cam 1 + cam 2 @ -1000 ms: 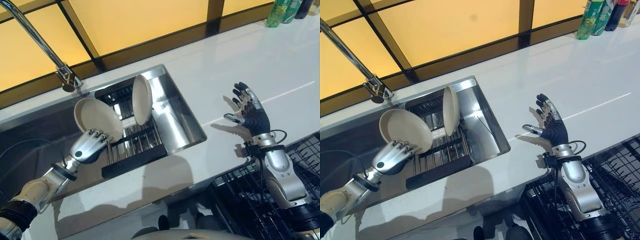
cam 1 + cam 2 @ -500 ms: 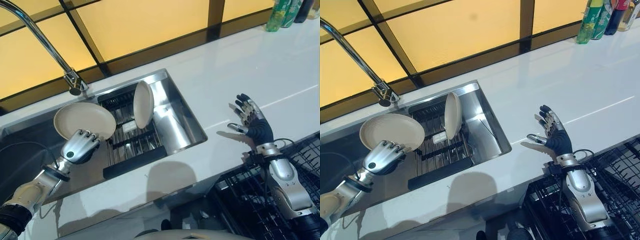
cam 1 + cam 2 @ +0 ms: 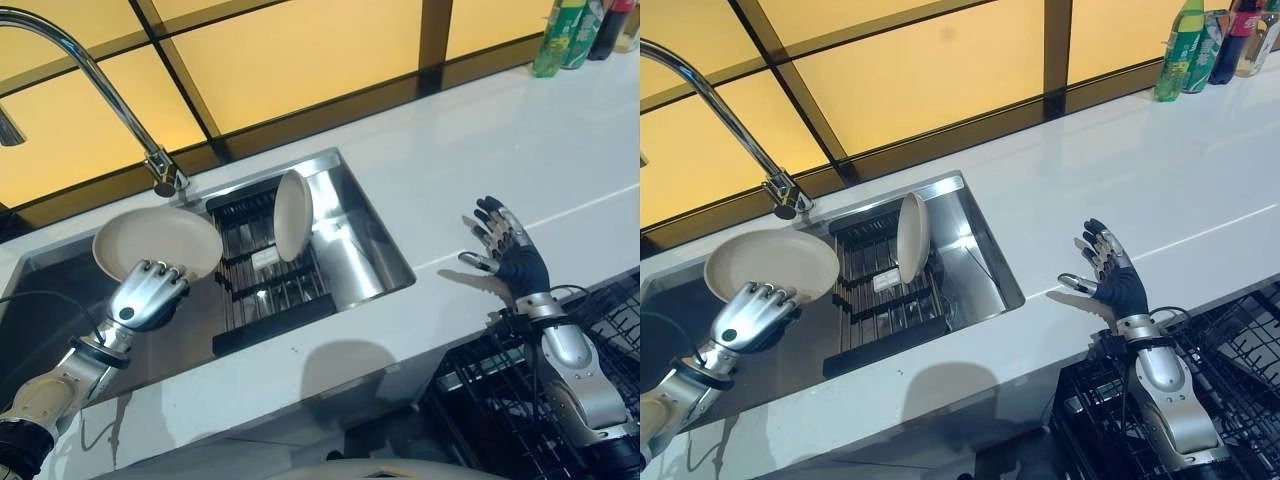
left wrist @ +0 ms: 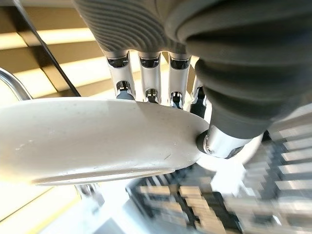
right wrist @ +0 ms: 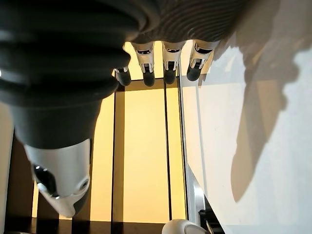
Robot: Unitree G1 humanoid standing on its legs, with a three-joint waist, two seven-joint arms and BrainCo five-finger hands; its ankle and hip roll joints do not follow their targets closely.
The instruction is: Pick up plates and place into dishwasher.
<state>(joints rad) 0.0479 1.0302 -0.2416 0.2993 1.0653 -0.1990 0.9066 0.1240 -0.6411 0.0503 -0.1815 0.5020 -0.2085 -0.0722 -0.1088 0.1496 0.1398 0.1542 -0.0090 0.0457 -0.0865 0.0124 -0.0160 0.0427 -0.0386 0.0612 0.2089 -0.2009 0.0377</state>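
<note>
My left hand [image 3: 145,296] is shut on the near rim of a cream plate [image 3: 155,241], holding it nearly flat above the left part of the sink; the wrist view shows the fingers [image 4: 148,78] over the plate [image 4: 92,141] and the thumb under it. A second cream plate [image 3: 293,214] stands on edge in the black rack [image 3: 262,290] inside the sink. My right hand [image 3: 508,258] hovers open over the white counter, palm toward the sink, its forearm above the dishwasher's black wire rack [image 3: 610,320] at the lower right.
A chrome tap [image 3: 95,85] arches over the sink's back left. The steel sink [image 3: 370,250] is sunk in the white counter [image 3: 460,150]. Several bottles [image 3: 575,30] stand at the counter's far right corner before an amber window.
My left hand has lifted the plate out of the rack, swung it left and tipped it from leaning to almost flat. The right hand has barely moved. The camera has shifted.
</note>
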